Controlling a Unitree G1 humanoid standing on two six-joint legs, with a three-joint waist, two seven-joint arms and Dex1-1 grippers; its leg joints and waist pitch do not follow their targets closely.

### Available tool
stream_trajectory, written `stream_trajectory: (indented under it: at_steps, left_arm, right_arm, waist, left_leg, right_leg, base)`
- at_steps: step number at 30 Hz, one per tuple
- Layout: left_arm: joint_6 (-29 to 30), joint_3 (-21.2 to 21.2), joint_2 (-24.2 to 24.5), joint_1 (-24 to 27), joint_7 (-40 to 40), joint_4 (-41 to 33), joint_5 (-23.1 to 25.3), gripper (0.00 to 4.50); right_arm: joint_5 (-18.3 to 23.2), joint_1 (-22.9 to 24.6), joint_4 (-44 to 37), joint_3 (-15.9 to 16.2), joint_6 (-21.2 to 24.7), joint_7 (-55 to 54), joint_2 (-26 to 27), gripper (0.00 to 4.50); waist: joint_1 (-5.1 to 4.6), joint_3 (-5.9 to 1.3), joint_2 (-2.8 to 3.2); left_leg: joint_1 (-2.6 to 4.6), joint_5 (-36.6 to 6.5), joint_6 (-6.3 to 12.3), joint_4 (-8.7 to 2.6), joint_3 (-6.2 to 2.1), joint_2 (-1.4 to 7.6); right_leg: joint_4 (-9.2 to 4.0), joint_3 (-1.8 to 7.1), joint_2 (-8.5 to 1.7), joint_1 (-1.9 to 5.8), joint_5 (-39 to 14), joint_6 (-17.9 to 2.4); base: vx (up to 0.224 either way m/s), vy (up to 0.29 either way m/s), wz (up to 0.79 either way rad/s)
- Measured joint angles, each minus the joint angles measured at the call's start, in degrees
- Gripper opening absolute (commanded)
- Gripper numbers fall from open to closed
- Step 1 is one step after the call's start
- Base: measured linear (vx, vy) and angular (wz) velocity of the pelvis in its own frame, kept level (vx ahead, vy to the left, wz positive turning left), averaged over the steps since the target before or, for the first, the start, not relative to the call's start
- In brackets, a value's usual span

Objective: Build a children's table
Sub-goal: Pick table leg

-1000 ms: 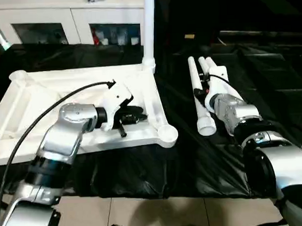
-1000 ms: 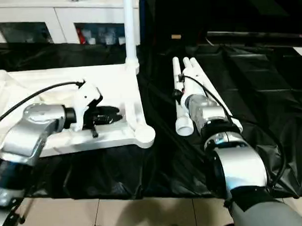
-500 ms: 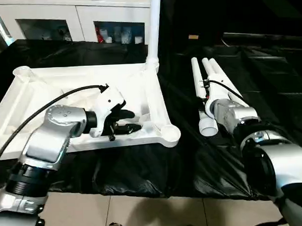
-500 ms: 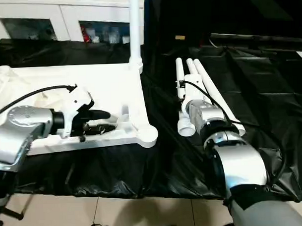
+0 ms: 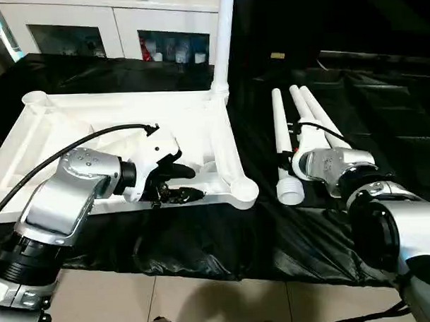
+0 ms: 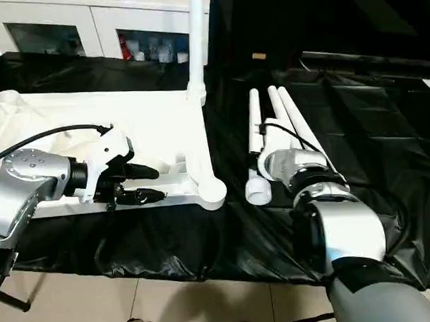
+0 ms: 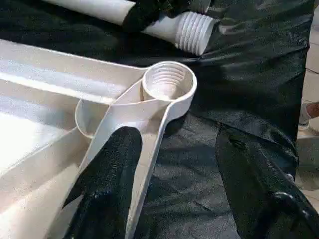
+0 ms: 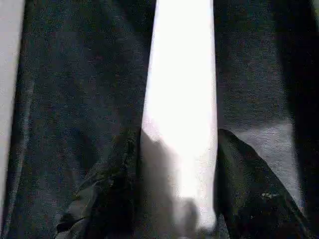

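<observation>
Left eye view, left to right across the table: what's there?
Left gripper over the tabletop → upright leg in far corner socket → three loose legs → right gripper.

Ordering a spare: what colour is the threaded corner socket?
White, like the whole tabletop; the corner socket shows best in the left wrist view.

My forearms are brushed silver cylinders with black ringed joints. White housings sit at each wrist, and a thin black cable loops over my left arm. My left gripper (image 5: 175, 185) has two glossy black fingers (image 7: 107, 194); my right gripper's (image 8: 174, 199) fingers look similar, though murkier.
</observation>
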Motion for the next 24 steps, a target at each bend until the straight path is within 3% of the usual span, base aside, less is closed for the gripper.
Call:
stream_trajectory:
  at_steps: [6, 10, 15, 18, 20, 24]
  left_arm:
    - [-1.82, 0.96, -2.61, -0.71, 4.15, 2.27, 0.35, 2.74]
    - [-3.94, 4.51, -8.68, -2.77, 12.14, 5.9, 1.14, 2.74]
    - [-5.6, 10.81, -18.1, -6.08, 23.97, 11.59, -0.42, 2.74]
    - [-5.78, 12.6, -20.38, -7.37, 27.8, 13.5, -1.33, 2.74]
    - [-6.92, 14.45, -23.01, -8.91, 31.14, 17.82, -1.73, 2.74]
    - [-7.77, 15.6, -26.55, -10.08, 32.17, 20.24, -4.5, 2.92]
  right_arm:
    - [-0.19, 0.04, 0.38, -0.07, -0.12, 0.27, -0.58, 1.84]
    - [0.31, 0.26, 0.38, -1.68, -0.87, 0.48, -0.78, 1.84]
    - [3.27, 0.38, -1.16, -4.79, -8.89, 4.83, -0.84, 1.84]
    - [4.63, 0.15, -3.03, -5.61, -11.62, 7.61, -1.02, 1.84]
    - [5.97, 0.99, -6.34, -6.2, -13.92, 11.44, -0.71, 1.84]
    - [9.15, 4.72, -13.58, -6.75, -14.69, 18.94, 0.44, 1.83]
  waist:
    - [-0.11, -0.04, -0.31]
    - [0.01, -0.03, -0.28]
    - [-0.13, 0.15, 0.43]
    - [-0.29, 0.15, 0.44]
    - [-0.28, 0.17, 1.2]
    - [-0.1, 0.15, 1.55]
  left_leg:
    - [-0.03, 0.0, 0.0, 0.0, 0.02, -0.02]
    - [-0.08, 0.0, 0.01, 0.04, 0.03, -0.03]
    - [-0.12, -0.01, 0.03, 0.15, 0.03, -0.04]
    - [-0.09, -0.01, 0.02, 0.13, 0.02, 0.09]
    - [-0.14, -0.02, 0.04, 0.2, 0.01, 0.1]
    - [-0.15, -0.04, 0.09, 0.19, -0.01, 0.13]
  right_leg:
    - [0.01, 0.01, -0.03, -0.03, 0.0, 0.0]
    - [0.05, 0.02, -0.04, -0.06, 0.01, 0.0]
    - [0.05, 0.03, -0.05, -0.07, 0.1, 0.06]
    - [0.07, -0.04, 0.03, -0.08, 0.11, 0.08]
    - [0.0, -0.04, 0.05, -0.05, 0.15, 0.07]
    - [-0.02, -0.12, 0.04, -0.04, 0.15, 0.07]
  base:
    - [0.0, 0.0, 0.0]
    - [0.0, 0.0, 0.0]
    - [0.0, 0.0, 0.0]
    - [0.0, 0.0, 0.0]
    - [0.0, 0.0, 0.0]
    - [0.0, 0.0, 0.0]
